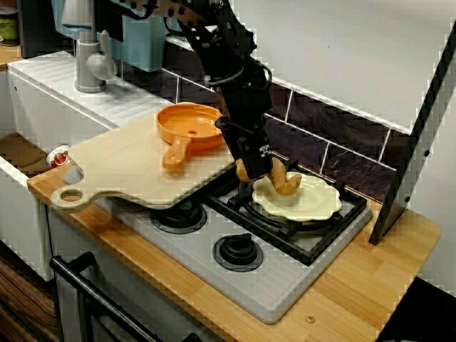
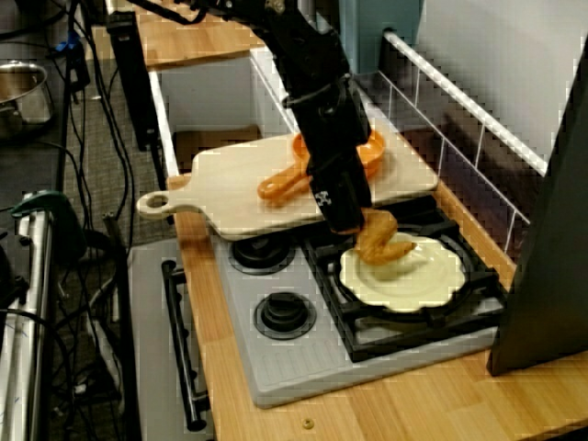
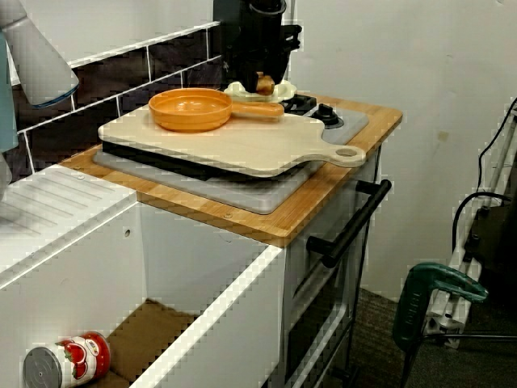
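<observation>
Nearest is the wooden tabletop (image 1: pixel 370 285) with a grey hob (image 1: pixel 285 285) set into it, two round knobs along its near side. Beyond them, on the far right burner's black grate, sits a pale scalloped plate (image 1: pixel 317 203). My jaws are clenched on a brown food piece (image 1: pixel 283 182), a toy by its look. It hangs at the plate's left edge, touching it or just above; I cannot tell which. I judge it light, stiff and smooth, so apt to slip, and its thick middle is the best hold. To my left a wooden cutting board (image 1: pixel 128 167) reaches from the hob toward the sink and carries an orange pan (image 1: pixel 189 125). Farther off are dark tiles (image 1: pixel 320 121), a white wall and a grey tap (image 1: pixel 89 64).
</observation>
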`<state>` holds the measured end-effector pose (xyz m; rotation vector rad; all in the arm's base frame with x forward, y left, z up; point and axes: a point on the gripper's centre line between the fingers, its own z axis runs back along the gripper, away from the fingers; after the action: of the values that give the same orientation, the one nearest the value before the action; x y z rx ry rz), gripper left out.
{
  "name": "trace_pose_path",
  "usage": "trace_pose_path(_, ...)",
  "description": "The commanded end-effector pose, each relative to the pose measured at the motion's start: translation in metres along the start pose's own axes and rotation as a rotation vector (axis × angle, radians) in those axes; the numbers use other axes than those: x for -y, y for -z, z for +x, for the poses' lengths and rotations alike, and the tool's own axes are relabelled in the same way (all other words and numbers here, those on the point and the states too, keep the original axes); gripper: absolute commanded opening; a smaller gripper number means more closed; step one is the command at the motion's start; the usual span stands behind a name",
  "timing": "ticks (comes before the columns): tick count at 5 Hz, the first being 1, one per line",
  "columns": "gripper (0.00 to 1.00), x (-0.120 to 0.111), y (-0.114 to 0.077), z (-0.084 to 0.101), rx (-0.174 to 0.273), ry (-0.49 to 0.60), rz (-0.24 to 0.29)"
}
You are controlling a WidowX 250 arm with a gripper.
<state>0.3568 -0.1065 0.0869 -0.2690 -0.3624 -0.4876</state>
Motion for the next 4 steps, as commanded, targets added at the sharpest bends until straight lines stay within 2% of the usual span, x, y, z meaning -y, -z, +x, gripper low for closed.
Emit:
trace_pose_path(1,0.00,-0.009,-0.056,0.016,0.117,-0.013,0.046)
trace_pose_path(2,0.00,-0.022,-0.070,0.010,0.113,-0.046,0.067)
trace_pose_path(4,0.00,-0.049,-0.096,0.002,0.147,-0.107,0.123)
